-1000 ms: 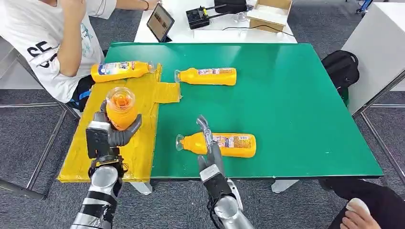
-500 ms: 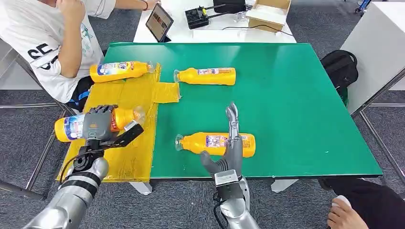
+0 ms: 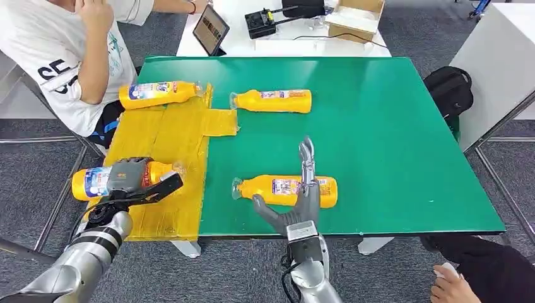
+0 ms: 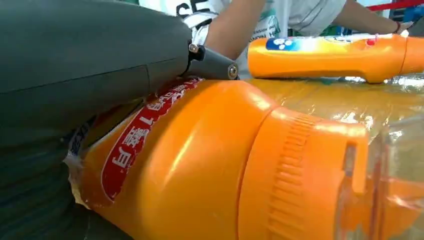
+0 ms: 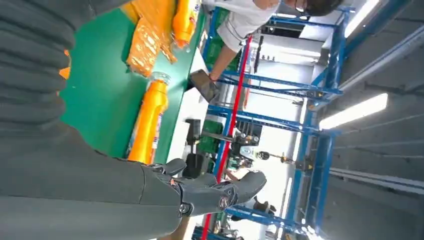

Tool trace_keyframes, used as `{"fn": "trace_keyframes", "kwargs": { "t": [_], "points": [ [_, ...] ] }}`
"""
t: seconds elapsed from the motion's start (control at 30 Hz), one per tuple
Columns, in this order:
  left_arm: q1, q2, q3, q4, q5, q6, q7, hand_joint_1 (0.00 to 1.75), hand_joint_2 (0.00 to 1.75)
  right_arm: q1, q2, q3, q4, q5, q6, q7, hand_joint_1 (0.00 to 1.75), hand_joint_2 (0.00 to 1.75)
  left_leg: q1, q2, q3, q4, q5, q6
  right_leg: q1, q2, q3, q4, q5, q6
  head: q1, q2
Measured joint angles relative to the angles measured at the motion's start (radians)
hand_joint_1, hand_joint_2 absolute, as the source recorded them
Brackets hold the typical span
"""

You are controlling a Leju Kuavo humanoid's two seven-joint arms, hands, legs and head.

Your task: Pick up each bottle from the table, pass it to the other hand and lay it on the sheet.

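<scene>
My left hand (image 3: 129, 178) grips an orange bottle (image 3: 92, 183) lying sideways, cap toward the table, low over the near left part of the yellow sheet (image 3: 170, 136). In the left wrist view that bottle (image 4: 200, 165) sits close up under the hand (image 4: 75, 75). A second bottle (image 3: 158, 93) lies at the sheet's far edge. Two more lie on the green table (image 3: 391, 126): a far one (image 3: 277, 101) and a near one (image 3: 265, 188). My right hand (image 3: 301, 201) is open with fingers stretched up across the near bottle; I cannot tell whether it touches. The right wrist view shows this hand (image 5: 100, 175) holding nothing.
A seated person (image 3: 57, 57) is close to the table's far left corner. A white table behind holds a tablet (image 3: 211, 28), a black device (image 3: 262, 24) and a cardboard box (image 3: 356, 16). A black backpack (image 3: 451, 88) lies right of the table.
My left hand turned the bottle from upright to lying sideways and lowered it toward the sheet. My right hand shifted right along the near bottle and spread its thumb.
</scene>
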Motion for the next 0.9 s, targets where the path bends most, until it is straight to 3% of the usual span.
{"fn": "trace_keyframes", "kwargs": {
  "t": [0.03,0.13,0.63,0.9],
  "points": [
    [0.000,0.000,0.001,0.000,0.001,-0.001,0.000,0.00,0.00,0.000,0.000,0.000,0.001,0.000,0.000,0.000,0.00,1.75,0.000,0.000,0.000,0.000,0.000,0.000,0.000,0.000,0.000,0.000,0.000,0.000,0.000,0.000],
    [-0.020,0.000,0.036,0.030,0.058,-0.086,-0.027,0.00,0.00,0.000,0.003,0.004,0.026,0.013,0.012,0.010,0.00,1.75,0.000,0.000,0.002,0.000,0.000,0.000,0.000,0.000,0.002,0.000,0.000,0.000,0.000,0.000],
    [-0.032,-0.006,0.122,0.043,0.232,-0.240,-0.144,0.00,0.00,-0.001,0.008,0.011,0.076,0.020,0.043,0.024,0.00,1.75,0.000,-0.006,0.005,0.000,0.002,0.000,0.000,-0.004,0.007,0.000,-0.001,0.000,0.000,0.000],
    [-0.017,-0.049,0.232,0.011,0.559,-0.359,-0.307,0.00,0.00,-0.009,0.008,0.010,0.103,0.029,0.047,0.024,0.00,1.75,0.000,-0.011,0.006,0.000,0.004,0.000,0.000,-0.008,0.008,0.000,0.000,0.000,0.000,0.000]
  ]
}}
